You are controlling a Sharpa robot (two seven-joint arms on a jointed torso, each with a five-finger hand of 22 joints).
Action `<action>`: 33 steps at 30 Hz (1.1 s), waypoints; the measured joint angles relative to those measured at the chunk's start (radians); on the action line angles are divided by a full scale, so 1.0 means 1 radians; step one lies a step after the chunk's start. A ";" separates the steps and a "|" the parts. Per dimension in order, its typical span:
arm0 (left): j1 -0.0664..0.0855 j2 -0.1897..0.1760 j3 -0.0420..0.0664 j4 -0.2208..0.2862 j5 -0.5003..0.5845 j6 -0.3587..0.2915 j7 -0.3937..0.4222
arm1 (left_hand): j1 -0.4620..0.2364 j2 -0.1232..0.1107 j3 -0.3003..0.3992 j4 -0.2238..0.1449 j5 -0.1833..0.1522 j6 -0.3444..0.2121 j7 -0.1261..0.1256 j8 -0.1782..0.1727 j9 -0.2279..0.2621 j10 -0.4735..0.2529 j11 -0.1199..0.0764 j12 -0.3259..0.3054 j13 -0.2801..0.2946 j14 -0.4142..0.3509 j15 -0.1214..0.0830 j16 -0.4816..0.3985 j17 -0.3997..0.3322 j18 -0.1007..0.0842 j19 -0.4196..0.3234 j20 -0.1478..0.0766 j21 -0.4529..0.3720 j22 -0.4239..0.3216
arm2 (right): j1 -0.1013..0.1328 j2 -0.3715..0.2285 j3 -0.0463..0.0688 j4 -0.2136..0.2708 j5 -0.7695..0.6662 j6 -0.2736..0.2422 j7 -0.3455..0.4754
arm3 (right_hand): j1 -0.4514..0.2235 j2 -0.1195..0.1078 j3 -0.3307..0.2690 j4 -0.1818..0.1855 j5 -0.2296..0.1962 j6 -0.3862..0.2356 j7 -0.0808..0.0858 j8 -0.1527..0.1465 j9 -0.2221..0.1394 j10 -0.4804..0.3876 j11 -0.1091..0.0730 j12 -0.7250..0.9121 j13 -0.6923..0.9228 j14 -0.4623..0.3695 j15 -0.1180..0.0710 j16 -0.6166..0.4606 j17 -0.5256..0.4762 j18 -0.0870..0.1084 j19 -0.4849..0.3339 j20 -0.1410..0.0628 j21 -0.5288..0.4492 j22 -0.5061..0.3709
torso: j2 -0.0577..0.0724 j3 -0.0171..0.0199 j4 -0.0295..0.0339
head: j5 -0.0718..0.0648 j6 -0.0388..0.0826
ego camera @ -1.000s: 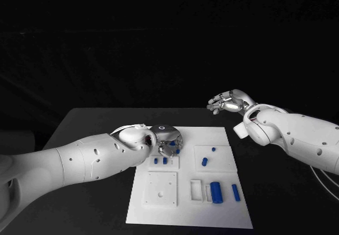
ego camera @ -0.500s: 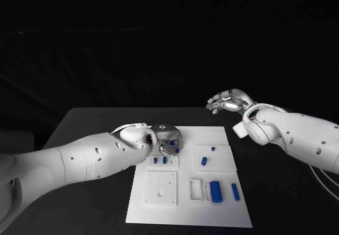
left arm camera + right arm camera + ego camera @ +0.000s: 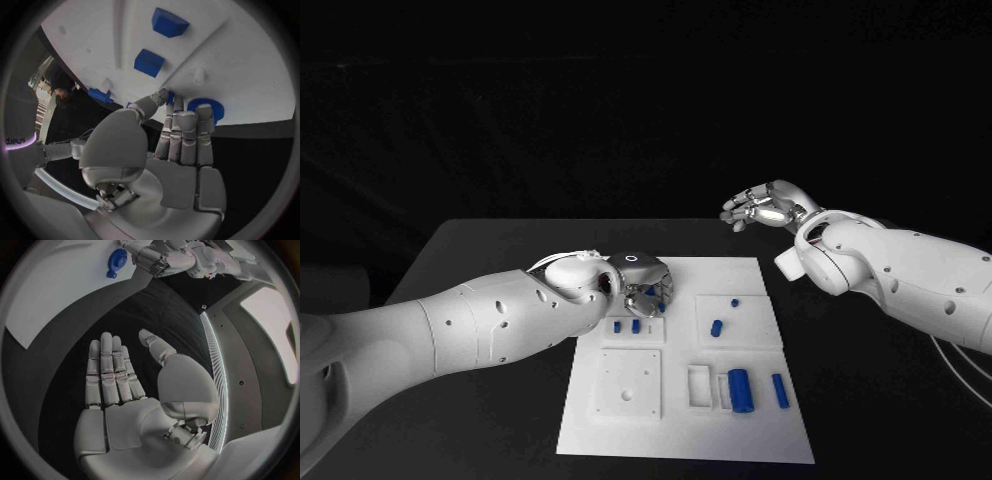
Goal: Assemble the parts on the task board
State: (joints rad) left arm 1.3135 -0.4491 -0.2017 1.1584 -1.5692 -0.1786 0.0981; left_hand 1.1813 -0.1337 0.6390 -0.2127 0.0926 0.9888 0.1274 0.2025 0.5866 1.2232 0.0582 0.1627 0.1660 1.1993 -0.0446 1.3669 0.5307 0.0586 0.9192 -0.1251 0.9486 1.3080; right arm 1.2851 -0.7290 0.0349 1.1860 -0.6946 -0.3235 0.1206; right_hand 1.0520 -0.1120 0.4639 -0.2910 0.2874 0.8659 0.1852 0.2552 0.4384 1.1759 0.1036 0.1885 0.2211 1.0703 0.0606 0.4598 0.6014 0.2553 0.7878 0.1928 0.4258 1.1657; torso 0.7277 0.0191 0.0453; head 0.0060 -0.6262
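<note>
the left hand [image 3: 642, 290] sits low over the far left part of the task board [image 3: 687, 440], near its far edge, and the thing its next move turns on is the small blue part [image 3: 203, 107] between its thumb and fingertips [image 3: 178, 102]: in the left wrist view the fingers lie side by side, stretched toward the board, with the thumb reaching in beside them so that the tips meet at that small part, beside a round blue ring. whether they actually pinch the small part or merely touch it cannot be told. two blocky blue parts [image 3: 149, 62] lie further along the board past the fingertips, apart from the hand. in the head view two short blue pegs [image 3: 627, 326] lie just on the near side of the hand, and a larger blue cylinder [image 3: 741, 391] lies toward the near right part of the board, its long axis running from far edge to near edge. the right hand [image 3: 764, 209] hangs off the board past its far right corner, above the surface [image 3: 488, 250], palm flat with fingers apart and holding nothing, so the left hand is judged much the nearer to the small part.
</note>
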 measured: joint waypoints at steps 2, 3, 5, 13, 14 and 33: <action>-0.001 0.000 0.000 0.000 -0.001 0.001 -0.001 | -0.002 0.002 0.000 0.000 0.000 0.007 -0.003 0.006 -0.001 0.014 0.004 0.004 0.005 0.002 -0.002 0.000 0.000 0.000 0.003 -0.003 0.000 0.000 | 0.000 0.001 0.000 0.000 0.000 0.000 0.000 | 0.000 0.000 0.000 0.000 0.000 0.000 0.000 0.000 0.000 0.000 0.000 0.000 0.000 0.000 0.000 0.000 0.000 0.000 0.000 0.000 0.000 0.000 | 0.000 0.0000 0.0000 | 0.000 0.000; -0.001 0.000 0.000 0.000 -0.002 0.001 -0.001 | -0.005 0.005 0.000 0.000 0.000 0.014 -0.006 0.008 -0.002 0.020 -0.001 0.006 0.006 0.006 -0.005 0.000 0.000 0.000 0.003 -0.003 0.004 0.000 | 0.000 0.001 0.000 0.000 0.000 0.000 0.000 | 0.000 0.000 0.000 0.000 0.000 0.000 0.000 0.000 0.000 0.000 0.000 0.000 0.000 0.000 0.000 0.000 0.000 0.000 0.000 0.000 0.000 0.000 | 0.000 0.0000 0.0000 | 0.000 0.000; -0.001 -0.001 0.000 0.001 -0.003 0.001 -0.001 | -0.006 0.011 -0.002 0.001 -0.001 0.027 -0.010 0.015 -0.003 0.033 -0.005 0.012 0.008 0.009 -0.009 0.001 0.000 0.000 0.004 -0.003 0.007 0.000 | 0.000 0.001 0.000 0.000 0.000 0.000 0.000 | 0.000 0.000 0.000 0.000 0.000 0.000 0.000 0.000 0.000 0.000 0.000 0.000 0.000 0.000 0.000 0.000 0.000 0.000 0.000 0.000 0.000 0.000 | 0.000 0.0000 0.0000 | 0.000 -0.001; -0.001 -0.004 0.000 0.003 -0.008 0.000 -0.002 | -0.002 0.035 -0.003 0.001 -0.001 0.046 -0.020 0.027 -0.003 0.053 -0.014 0.016 0.018 0.020 -0.019 0.004 0.000 0.001 0.013 -0.006 0.007 0.000 | 0.000 0.000 0.000 0.000 0.000 0.000 0.000 | 0.000 0.000 0.000 0.000 -0.001 0.000 0.000 0.000 0.000 0.000 0.000 0.000 -0.001 0.000 0.000 0.000 0.001 0.000 0.000 0.000 0.000 0.001 | 0.000 0.0003 -0.0001 | 0.001 -0.002; -0.002 -0.004 0.000 0.003 -0.009 0.000 -0.002 | -0.002 0.036 -0.002 0.001 -0.001 0.047 -0.020 0.027 -0.003 0.054 -0.015 0.016 0.019 0.020 -0.019 0.004 0.000 0.001 0.014 -0.007 0.007 0.000 | 0.000 0.000 0.000 0.000 0.000 0.000 0.000 | 0.000 0.000 0.000 0.000 -0.001 0.000 0.000 0.000 0.000 0.000 0.000 0.000 -0.001 0.000 0.000 0.000 0.001 0.000 0.000 0.000 0.000 0.001 | 0.000 0.0003 -0.0001 | 0.001 -0.002; -0.015 -0.046 -0.004 0.034 0.000 -0.078 -0.009 | 0.003 0.047 -0.001 -0.014 0.007 0.062 -0.026 0.038 -0.006 0.066 -0.022 0.022 0.027 0.038 -0.030 0.008 0.000 0.001 0.036 -0.011 0.012 0.000 | 0.000 0.001 0.000 -0.002 0.000 0.000 0.001 | 0.000 0.000 0.000 0.000 -0.001 0.000 0.000 0.004 0.000 0.000 0.000 0.000 -0.001 0.000 0.000 0.000 0.002 0.000 0.000 0.000 -0.004 0.001 | -0.001 0.0003 -0.0002 | 0.005 0.007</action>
State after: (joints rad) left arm 1.2986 -0.4955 -0.2060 1.1924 -1.5697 -0.2562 0.0891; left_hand 1.1838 -0.0863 0.6383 -0.2270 0.0997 1.0504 0.1013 0.2407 0.5804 1.2890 0.0358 0.1848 0.1926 1.2369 -0.0750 1.3747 0.5303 0.0596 0.9548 -0.1361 0.9602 1.3076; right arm 1.2851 -0.7283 0.0349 1.1842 -0.6944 -0.3235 0.1215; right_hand 1.0520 -0.1120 0.4639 -0.2910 0.2868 0.8659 0.1851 0.2594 0.4386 1.1759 0.1036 0.1885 0.2205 1.0702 0.0606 0.4598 0.6029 0.2553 0.7877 0.1927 0.4218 1.1664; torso 0.7267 0.0194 0.0451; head 0.0105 -0.6194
